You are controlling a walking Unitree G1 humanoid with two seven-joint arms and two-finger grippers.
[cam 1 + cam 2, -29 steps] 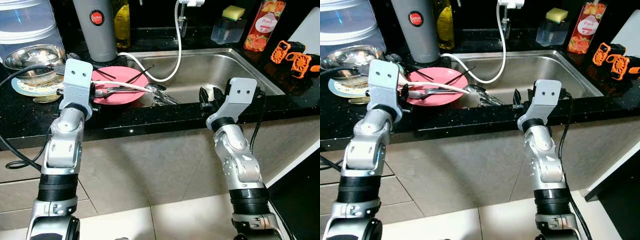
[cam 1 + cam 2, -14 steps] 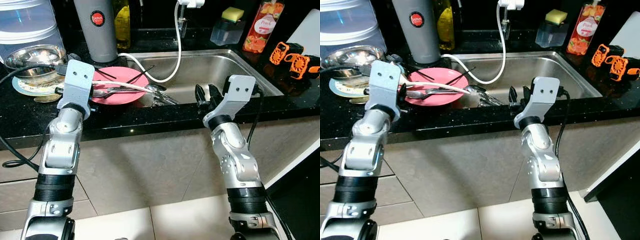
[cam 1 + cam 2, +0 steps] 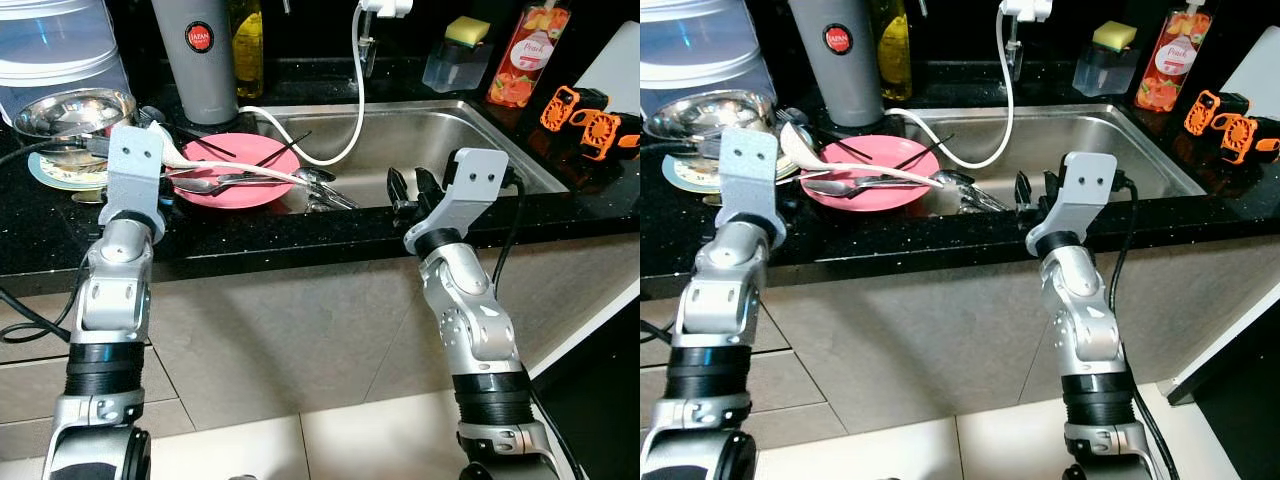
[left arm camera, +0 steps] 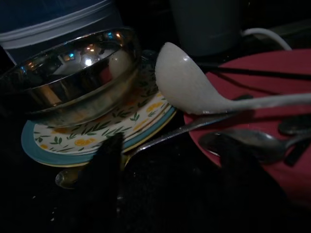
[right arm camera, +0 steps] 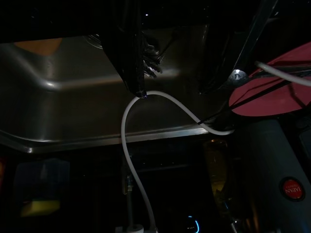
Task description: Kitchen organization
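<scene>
The plate (image 3: 232, 170) (with ladle (image 3: 225, 163) and spoons on it) sits left of the sink (image 3: 480, 135).

The two eye views look forward and down from the head onto the black counter (image 3: 300, 235), taking in the sink (image 3: 440, 140) at centre, with both arms rising from below. They share nearly the whole scene, the right eye's picture set slightly to one side.

The left wrist view sits low and close over the counter left of the sink, facing the pink plate (image 4: 272, 97), the white ladle (image 4: 194, 92) and the steel bowl (image 4: 68, 82).

The right wrist view looks from the sink's front edge across the basin toward the white hose (image 5: 141, 160), rolled over, and catches that same plate.
</scene>
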